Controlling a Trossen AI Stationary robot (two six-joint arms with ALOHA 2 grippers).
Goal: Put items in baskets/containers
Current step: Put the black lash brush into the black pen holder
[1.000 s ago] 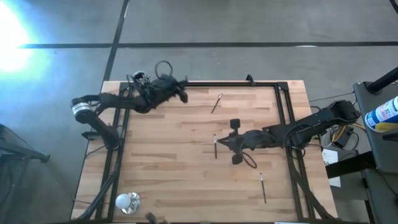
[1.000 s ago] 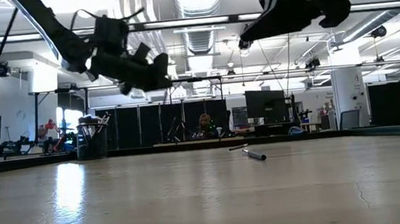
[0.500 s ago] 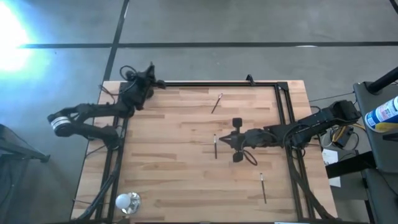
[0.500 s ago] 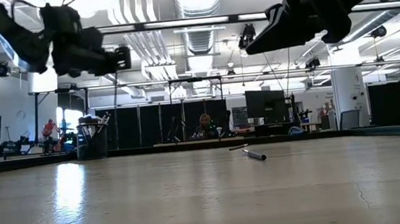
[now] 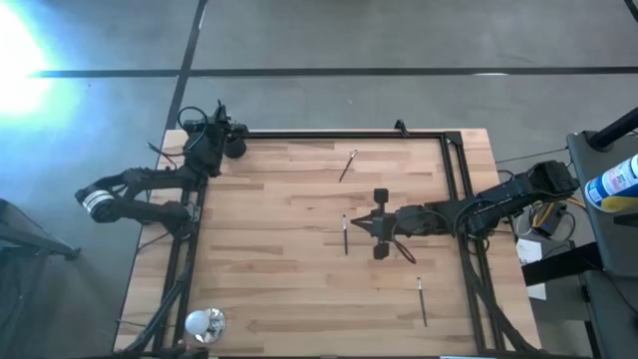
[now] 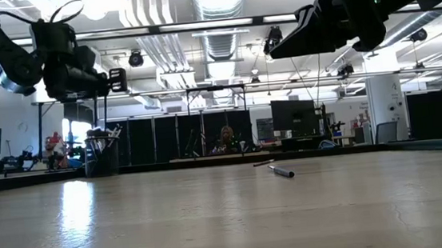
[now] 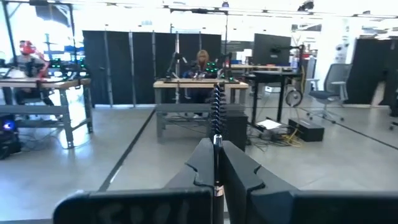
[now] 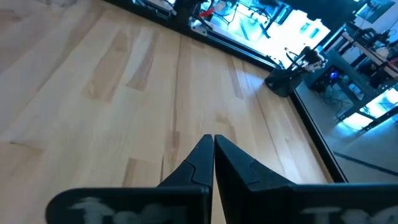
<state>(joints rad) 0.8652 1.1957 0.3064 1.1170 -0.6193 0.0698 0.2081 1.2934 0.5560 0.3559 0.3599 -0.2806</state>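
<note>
Left arm has swung back hard over the last second: it was reaching in over the table's far-left part, and now the left gripper [image 5: 231, 143] sits right at the 11 o'clock corner, fingers pinched together on a thin makeup brush [image 7: 216, 163], basically over the black cup [image 6: 102, 156] standing there with brushes already in it. So that looks like a drop-off about to happen. Right gripper [image 5: 361, 226] barely moved, hovering mid-table with its fingers together, holding nothing, next to a loose brush [image 5: 345, 234]. Two more loose ones lie at 12 o'clock [image 5: 347, 166] and 5 o'clock [image 5: 422, 300].
</note>
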